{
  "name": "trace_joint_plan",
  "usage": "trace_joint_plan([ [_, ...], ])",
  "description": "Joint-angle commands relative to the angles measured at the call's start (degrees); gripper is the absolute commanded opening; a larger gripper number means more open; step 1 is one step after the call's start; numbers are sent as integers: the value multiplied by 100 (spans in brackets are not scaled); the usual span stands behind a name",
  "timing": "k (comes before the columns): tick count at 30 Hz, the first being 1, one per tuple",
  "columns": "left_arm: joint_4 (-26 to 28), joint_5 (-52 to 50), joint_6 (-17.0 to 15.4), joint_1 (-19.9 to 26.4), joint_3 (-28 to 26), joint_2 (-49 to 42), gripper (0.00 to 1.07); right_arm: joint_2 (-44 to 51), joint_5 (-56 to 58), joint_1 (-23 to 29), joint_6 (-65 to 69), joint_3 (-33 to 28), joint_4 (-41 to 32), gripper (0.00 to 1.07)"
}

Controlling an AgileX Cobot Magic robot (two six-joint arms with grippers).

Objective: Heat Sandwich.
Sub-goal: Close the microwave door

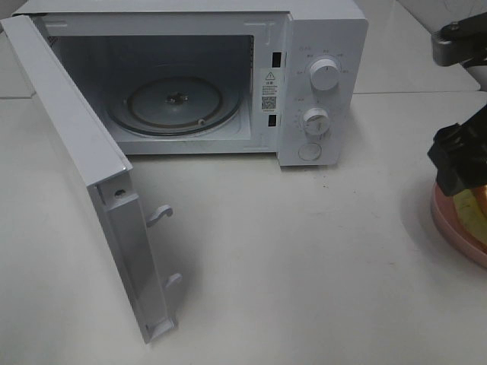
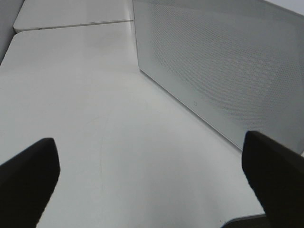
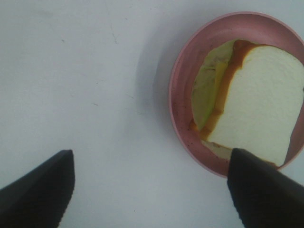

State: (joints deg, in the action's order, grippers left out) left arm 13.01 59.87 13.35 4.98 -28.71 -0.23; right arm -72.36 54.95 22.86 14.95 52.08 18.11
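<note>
With the microwave (image 1: 190,76) door swung wide, I see the sandwich (image 3: 251,114) on its plate (image 3: 183,80), just off my right claw's (image 3: 152,190) spread tips, which hold nothing; the left claw (image 2: 152,180), also spread, is well apart.

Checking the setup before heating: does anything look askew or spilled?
Nothing spilled. The white-bread sandwich looks slightly askew: its top slice sits shifted, exposing yellow-green filling on the round pink plate.
</note>
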Motion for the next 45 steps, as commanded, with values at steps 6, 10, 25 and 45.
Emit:
trace_joint_plan([
  [6,6,-34,-29,0,11,-155,101,1054,710,-6,-395,-6,-355,81],
  [10,6,-34,-29,0,11,-155,101,1484,1060,-6,-453,-6,-384,80],
  [25,6,-34,-29,0,11,-155,101,3484,1748,-11,-642,-11,-424,77],
  [45,6,-34,-29,0,11,-155,101,6337,607,-1748,-1226,-1684,-1289,76],
])
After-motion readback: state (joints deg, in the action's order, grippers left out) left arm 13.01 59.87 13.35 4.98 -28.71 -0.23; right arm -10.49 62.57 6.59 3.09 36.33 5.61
